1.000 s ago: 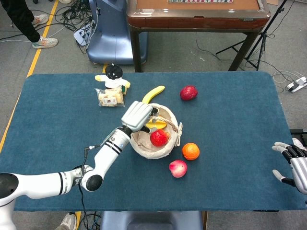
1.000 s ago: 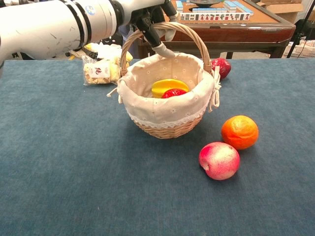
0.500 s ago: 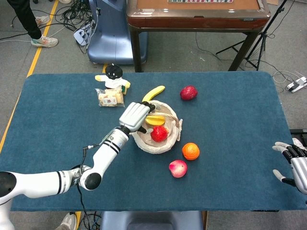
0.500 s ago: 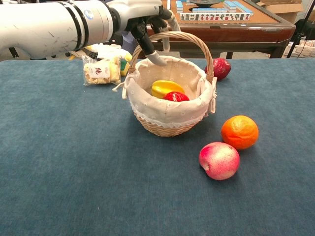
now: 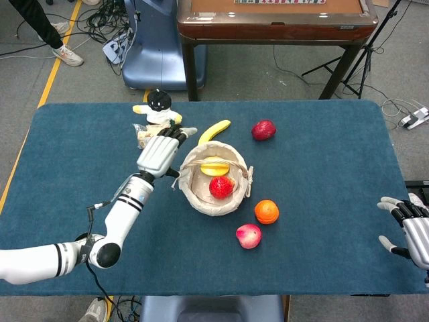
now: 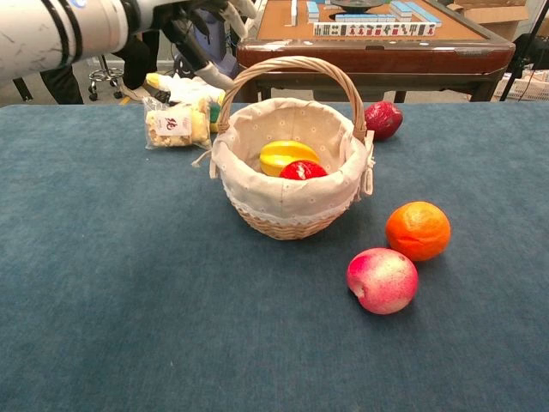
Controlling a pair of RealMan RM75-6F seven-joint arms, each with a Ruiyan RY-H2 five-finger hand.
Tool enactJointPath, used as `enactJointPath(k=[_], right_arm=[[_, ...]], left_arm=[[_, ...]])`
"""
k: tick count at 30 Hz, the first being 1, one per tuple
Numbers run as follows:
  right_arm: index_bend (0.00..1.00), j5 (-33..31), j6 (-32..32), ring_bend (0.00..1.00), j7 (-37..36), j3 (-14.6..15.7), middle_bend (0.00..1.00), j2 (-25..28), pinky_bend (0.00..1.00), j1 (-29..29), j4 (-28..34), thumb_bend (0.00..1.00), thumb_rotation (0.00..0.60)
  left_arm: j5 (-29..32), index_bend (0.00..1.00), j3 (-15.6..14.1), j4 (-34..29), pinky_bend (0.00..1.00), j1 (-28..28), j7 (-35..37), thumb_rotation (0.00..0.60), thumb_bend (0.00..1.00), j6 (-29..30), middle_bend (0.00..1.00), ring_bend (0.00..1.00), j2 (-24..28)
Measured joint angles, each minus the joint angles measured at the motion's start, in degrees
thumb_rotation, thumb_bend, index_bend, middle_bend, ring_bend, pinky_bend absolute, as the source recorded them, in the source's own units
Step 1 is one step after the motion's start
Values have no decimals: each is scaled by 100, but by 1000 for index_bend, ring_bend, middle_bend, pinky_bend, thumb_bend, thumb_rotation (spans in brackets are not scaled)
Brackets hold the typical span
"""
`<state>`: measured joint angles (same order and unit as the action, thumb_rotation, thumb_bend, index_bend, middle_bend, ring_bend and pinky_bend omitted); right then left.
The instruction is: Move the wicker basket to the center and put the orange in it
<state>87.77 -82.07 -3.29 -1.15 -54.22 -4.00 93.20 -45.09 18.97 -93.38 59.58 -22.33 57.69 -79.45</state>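
Observation:
The wicker basket (image 5: 201, 198) (image 6: 287, 225), lined with white cloth, stands upright near the middle of the blue table with a yellow fruit and a red fruit inside. The orange (image 5: 267, 212) (image 6: 418, 230) lies on the cloth just right of the basket. My left hand (image 5: 161, 152) (image 6: 202, 17) hovers left of the basket, fingers spread, holding nothing and clear of the handle. My right hand (image 5: 410, 228) hovers open at the table's right edge, far from the fruit.
A pink-red peach (image 5: 249, 236) (image 6: 382, 280) lies in front of the orange. A dark red fruit (image 5: 263, 129) (image 6: 383, 119), a banana (image 5: 215, 129), a snack bag (image 6: 175, 125) and a small doll (image 5: 159, 106) sit behind the basket.
My left hand let go of the basket handle and drew back to the left. The basket settled upright on the table.

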Motion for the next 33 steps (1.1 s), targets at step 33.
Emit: enactJointPath(k=[33], right_arm=[[188, 60, 3262, 198, 602, -218, 218, -921, 310, -2491, -44, 137, 600]], left_arm=[[-1531, 153, -923, -978, 141, -2297, 794, 600, 183, 1337, 184, 100, 1803]])
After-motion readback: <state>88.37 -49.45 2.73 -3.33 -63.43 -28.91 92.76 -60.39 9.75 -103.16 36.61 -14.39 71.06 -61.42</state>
